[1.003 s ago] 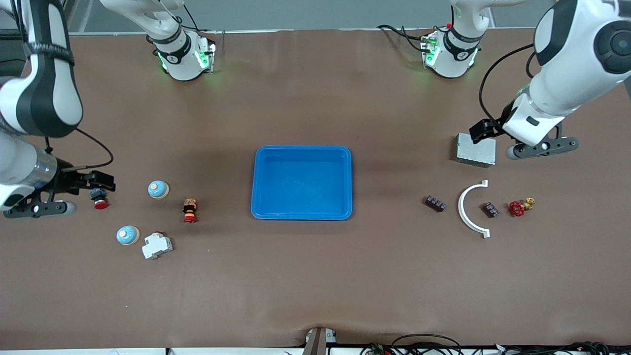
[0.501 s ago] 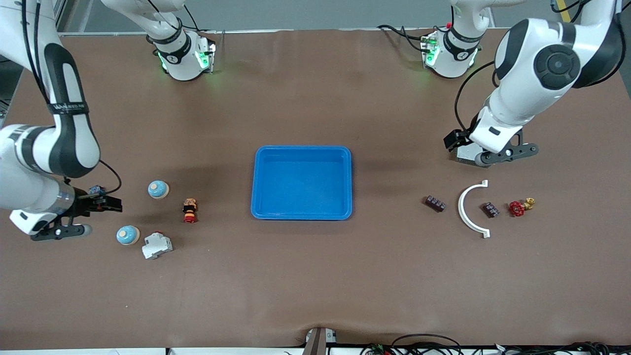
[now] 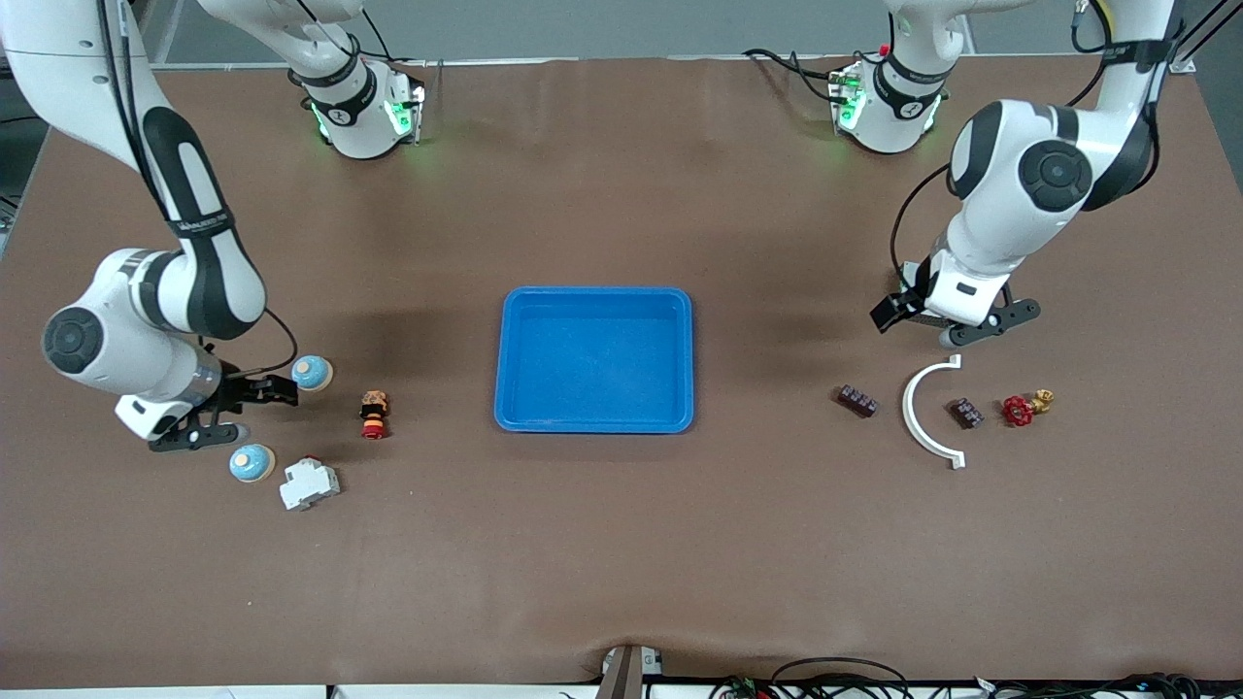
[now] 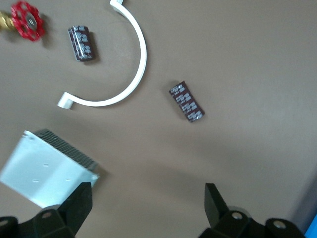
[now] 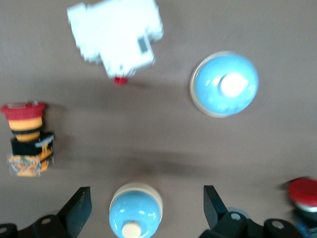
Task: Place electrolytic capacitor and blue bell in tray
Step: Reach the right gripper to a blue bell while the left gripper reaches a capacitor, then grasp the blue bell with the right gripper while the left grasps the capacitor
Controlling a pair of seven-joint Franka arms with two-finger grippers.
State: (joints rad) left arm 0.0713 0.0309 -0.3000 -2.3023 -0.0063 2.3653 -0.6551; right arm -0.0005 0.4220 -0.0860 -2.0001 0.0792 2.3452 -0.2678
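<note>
The bright-blue tray (image 3: 594, 423) lies empty mid-table. Two blue bells stand toward the right arm's end: one (image 3: 312, 373) farther from the camera, one (image 3: 251, 463) nearer. My right gripper (image 3: 280, 389) is open beside the farther bell. In the right wrist view that bell (image 5: 135, 210) sits between my open fingers (image 5: 144, 198). Two dark capacitors (image 3: 857, 400) (image 3: 966, 413) lie toward the left arm's end. My left gripper (image 3: 886, 316) is open and empty over bare table (image 4: 147, 198), apart from the nearest capacitor (image 4: 186, 101).
A white breaker (image 3: 309, 482), an emergency button (image 3: 374, 415) and a red push button (image 5: 304, 193) lie around the bells. A white arc (image 3: 927, 408) and a red valve (image 3: 1020, 410) lie by the capacitors. A grey metal box (image 4: 47, 168) sits beside my left fingers.
My right gripper has moved toward the tray, up to the farther bell. My left gripper has moved toward the capacitors, and its arm now hides the grey box in the front view.
</note>
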